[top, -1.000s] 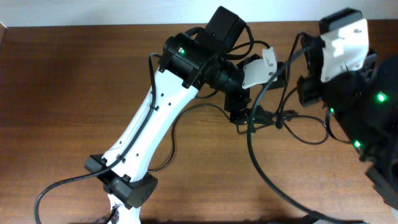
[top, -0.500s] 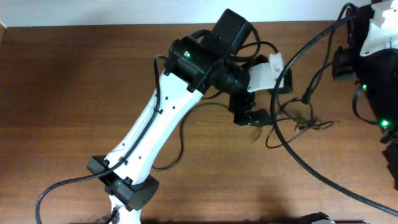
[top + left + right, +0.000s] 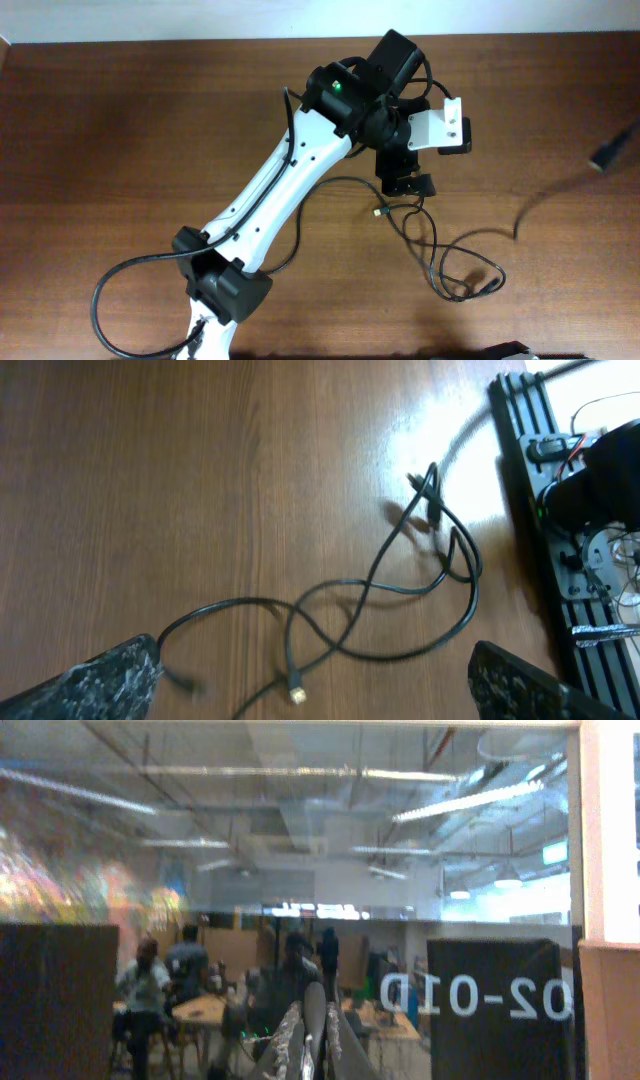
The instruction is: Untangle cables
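The left hand (image 3: 405, 184) hangs over the middle of the bench (image 3: 120, 150) with its fingers (image 3: 110, 675) spread wide. I'd guess it is held that way to come down on one strand. The cables (image 3: 365, 588) lie just below and in front of it as thin black cords in loose curves that cross each other in a few places. They look opened out but not yet separated. A gold-tipped plug (image 3: 296, 693) lies nearest the hand, between the fingers in the wrist view, which makes it a likely end to pick up.

The right hand (image 3: 306, 1030) is lifted clear of the work and its camera looks out across the room, not at the bench. Its fingers are pressed together. I cannot tell whether a cord is caught between them.

The overhead view does not show the right arm, only a blurred dark streak (image 3: 603, 155) at the right edge, and I can't say what it is. The far plug ends are too small to identify. A black rail (image 3: 530, 480) cuts off the bench on the left wrist camera's right side.
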